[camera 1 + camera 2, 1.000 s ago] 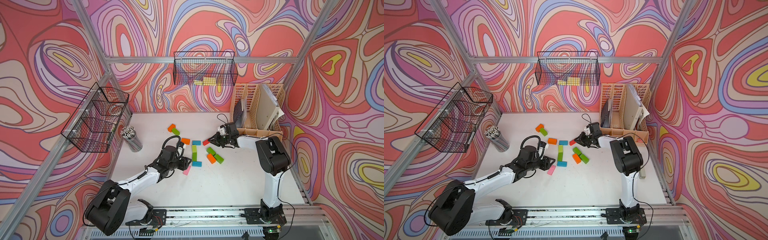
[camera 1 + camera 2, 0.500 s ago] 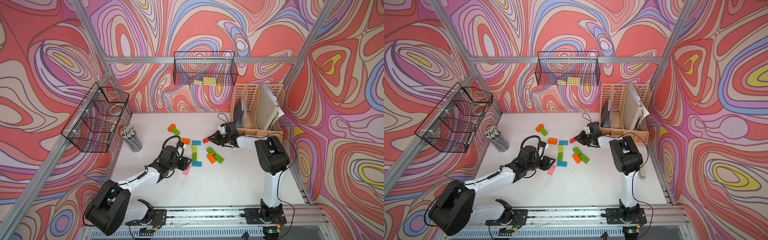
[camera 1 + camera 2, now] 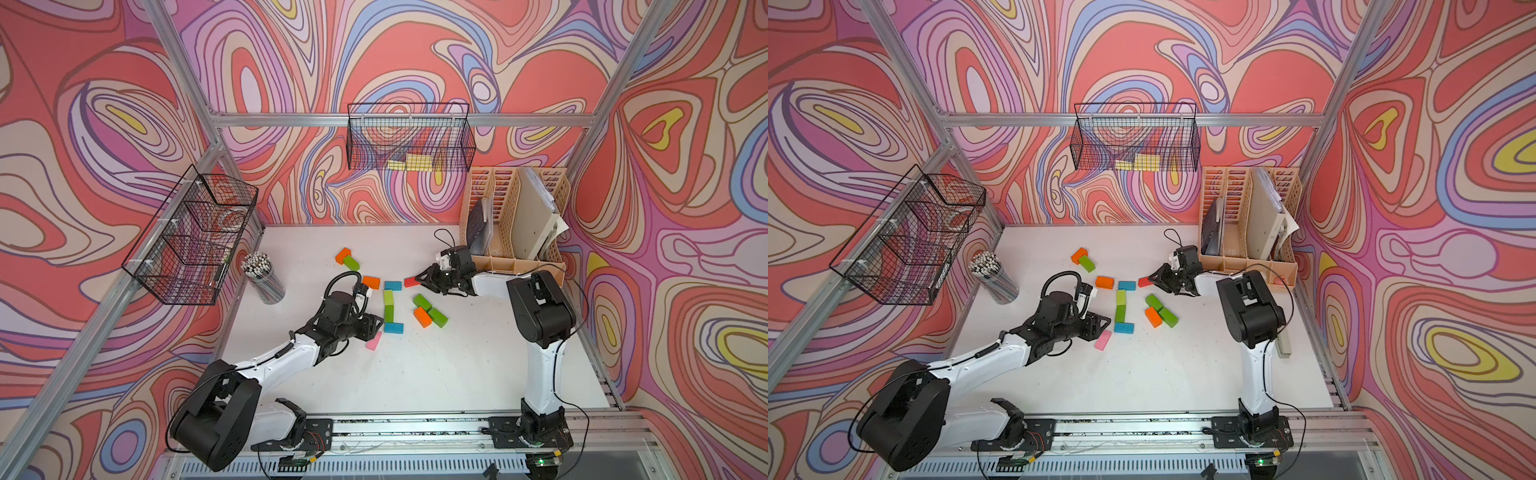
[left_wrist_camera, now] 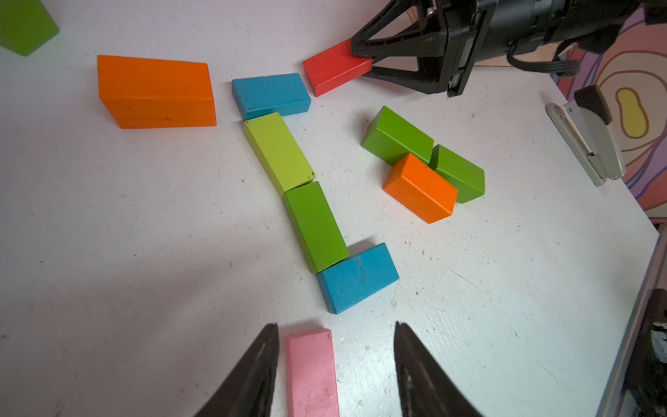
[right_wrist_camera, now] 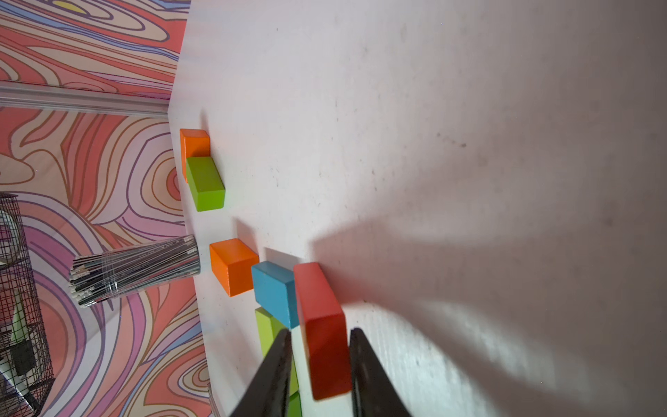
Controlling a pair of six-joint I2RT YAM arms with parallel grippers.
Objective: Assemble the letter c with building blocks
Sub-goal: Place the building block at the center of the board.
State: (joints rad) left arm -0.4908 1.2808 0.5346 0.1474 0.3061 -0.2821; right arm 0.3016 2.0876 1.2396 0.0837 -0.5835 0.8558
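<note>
Building blocks (image 3: pixel 388 305) lie mid-tabletop (image 3: pixel 415 374). Left gripper (image 4: pixel 335 325) hovers open above the unplaced pink block (image 4: pixel 312 372). Blue, two greens and blue make a short C. Red block (image 5: pixel 323 307) rests beside the top blue, likely lengthening that arm, with the right gripper (image 5: pixel 321 330) slack around it.

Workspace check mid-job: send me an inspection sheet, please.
Surface: white table, lightly scuffed.
Job's things: upper blue block, light green block, dark green block and lower blue block touch in a chain; red block beside the upper end; pink block near the lower; six loose blocks.
Clutter: pencil cup, stapler, file organizer.
Tools: left tool open above pink block; right tool open astride red block.
Cables: left wrist cable, right wrist cable; no snag seen.
Surroundings: side basket, rear basket holding yellow pads.
</note>
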